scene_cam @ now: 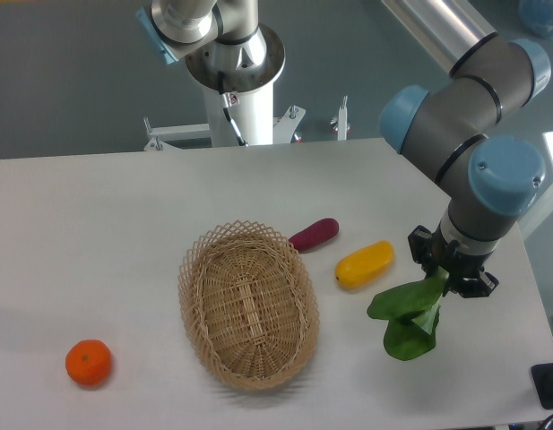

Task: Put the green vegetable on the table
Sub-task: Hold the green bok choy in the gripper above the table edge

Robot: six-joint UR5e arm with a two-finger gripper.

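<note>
From the fixed camera, the arm reaches in from the upper right, and its gripper (444,276) has its fingers clamped on the pale stalk end of the green vegetable (407,317). The dark leaves droop below the fingers toward the white table (97,215), at its right side; whether their tips touch the surface cannot be told. Just left of it lies a yellow fruit (365,264), with a dark purple vegetable (314,234) beyond. A wicker basket (248,305) sits mid-table, and an orange (88,362) lies well apart at the front left.
</note>
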